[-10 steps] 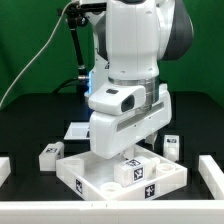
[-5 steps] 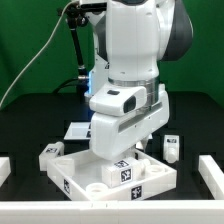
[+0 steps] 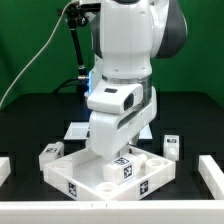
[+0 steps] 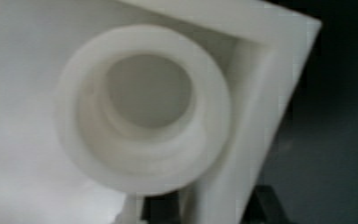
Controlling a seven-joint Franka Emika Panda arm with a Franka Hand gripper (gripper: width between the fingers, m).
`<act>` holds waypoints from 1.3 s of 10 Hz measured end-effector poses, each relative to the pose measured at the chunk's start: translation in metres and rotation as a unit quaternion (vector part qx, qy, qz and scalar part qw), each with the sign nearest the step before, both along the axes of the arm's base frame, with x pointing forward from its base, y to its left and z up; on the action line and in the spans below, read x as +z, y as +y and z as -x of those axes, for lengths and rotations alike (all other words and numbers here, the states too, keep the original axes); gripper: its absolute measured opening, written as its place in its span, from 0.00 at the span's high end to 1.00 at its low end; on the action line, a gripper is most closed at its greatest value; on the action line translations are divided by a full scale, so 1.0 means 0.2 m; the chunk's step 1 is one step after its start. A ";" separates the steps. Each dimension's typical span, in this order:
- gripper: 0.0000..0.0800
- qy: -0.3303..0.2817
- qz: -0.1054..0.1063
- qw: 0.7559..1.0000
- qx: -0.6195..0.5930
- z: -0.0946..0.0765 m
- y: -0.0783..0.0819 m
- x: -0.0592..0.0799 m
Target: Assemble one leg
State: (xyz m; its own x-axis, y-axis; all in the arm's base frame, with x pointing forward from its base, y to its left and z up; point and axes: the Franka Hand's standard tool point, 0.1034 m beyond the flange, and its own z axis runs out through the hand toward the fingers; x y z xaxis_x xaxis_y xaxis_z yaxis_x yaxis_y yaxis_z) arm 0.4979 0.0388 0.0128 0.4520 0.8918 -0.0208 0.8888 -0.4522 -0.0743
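Hanging low over the slab (image 3: 80,168), the gripper (image 3: 124,156) has its fingers hidden behind the arm's own casing in the exterior view. Whether the jaws stand wide, narrow or closed on anything cannot be told. The wrist view shows a round socket (image 4: 149,105) in the slab and the fingertips astride the slab's rim, very near and blurred. Judged progress: nil. One leg (image 3: 50,151) lies loose beside the slab on the exterior view's left, and a second leg (image 3: 170,146) lies on its right. None appears fitted. The slab's far side is masked.
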 end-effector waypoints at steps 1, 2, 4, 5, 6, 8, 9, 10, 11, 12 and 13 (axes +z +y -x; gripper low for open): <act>0.87 0.007 0.003 0.999 0.032 0.01 0.00 0.01; 0.87 0.005 0.001 0.999 0.053 0.01 0.00 0.02; 0.88 0.000 0.000 0.999 0.054 0.02 -0.01 0.02; 0.88 0.000 0.000 0.999 0.054 0.01 -0.01 0.02; 0.89 0.000 0.000 0.999 0.054 0.01 -0.01 0.02; 0.89 -0.007 0.000 0.996 0.093 0.00 -0.01 0.02; 0.90 -0.013 0.000 0.993 0.116 -0.01 0.01 0.03; 0.90 -0.015 0.004 0.990 0.143 -0.01 0.04 0.02; 0.90 -0.017 0.007 0.983 0.183 -0.01 0.07 0.01; 0.90 -0.017 0.008 0.980 0.199 -0.01 0.09 0.00; 0.91 -0.018 0.008 0.979 0.203 -0.01 0.10 -0.01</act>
